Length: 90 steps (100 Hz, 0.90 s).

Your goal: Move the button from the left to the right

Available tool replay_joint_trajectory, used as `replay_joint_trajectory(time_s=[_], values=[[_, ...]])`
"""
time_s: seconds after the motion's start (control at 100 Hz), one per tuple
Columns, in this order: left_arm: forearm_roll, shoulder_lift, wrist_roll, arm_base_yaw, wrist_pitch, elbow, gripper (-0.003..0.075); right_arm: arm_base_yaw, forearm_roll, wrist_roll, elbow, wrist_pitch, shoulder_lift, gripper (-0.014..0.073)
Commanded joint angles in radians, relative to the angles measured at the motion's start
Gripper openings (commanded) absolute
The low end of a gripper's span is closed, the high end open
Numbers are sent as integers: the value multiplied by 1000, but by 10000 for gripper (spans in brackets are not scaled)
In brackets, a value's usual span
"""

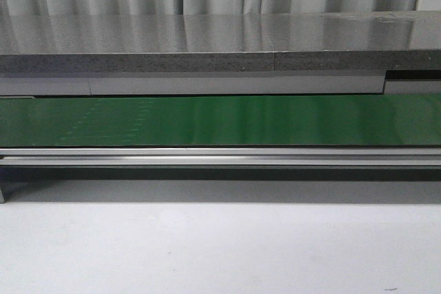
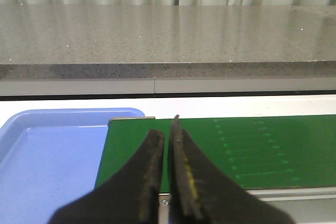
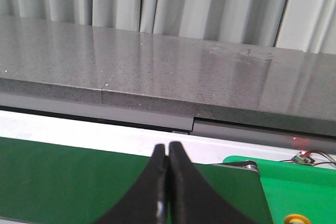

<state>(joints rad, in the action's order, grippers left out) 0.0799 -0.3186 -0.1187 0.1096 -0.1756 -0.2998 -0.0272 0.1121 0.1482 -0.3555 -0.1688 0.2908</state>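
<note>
My left gripper (image 2: 166, 129) is shut and empty. It hangs over the left end of the dark green conveyor belt (image 2: 252, 150), beside a blue tray (image 2: 47, 161). My right gripper (image 3: 167, 148) is shut and empty over the belt's right end (image 3: 63, 182). A small round orange-yellow cap (image 3: 295, 219), like the button's, shows at the frame edge on a bright green tray (image 3: 304, 187); its body is cut off. The blue tray's visible part holds no button. In the front view the belt (image 1: 220, 120) is bare and neither gripper shows.
A grey speckled counter (image 1: 220, 39) runs behind the belt, with curtains beyond it. An aluminium rail (image 1: 220, 156) borders the belt's near side. The white table (image 1: 220, 246) lies in front. Small wires and a red light (image 3: 302, 156) sit behind the bright green tray.
</note>
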Motion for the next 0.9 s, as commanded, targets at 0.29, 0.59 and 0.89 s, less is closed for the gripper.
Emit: replay_joint_trajectory(time_s=[0.29, 0.59, 0.89], values=[[8, -7, 1, 8, 85, -27, 5, 4, -112, -137, 138, 24, -203, -68], [8, -7, 1, 8, 85, -27, 5, 4, -112, -159, 277, 37, -317, -68], [8, -7, 1, 8, 85, -27, 5, 4, -112, -160, 358, 123, -317, -68]])
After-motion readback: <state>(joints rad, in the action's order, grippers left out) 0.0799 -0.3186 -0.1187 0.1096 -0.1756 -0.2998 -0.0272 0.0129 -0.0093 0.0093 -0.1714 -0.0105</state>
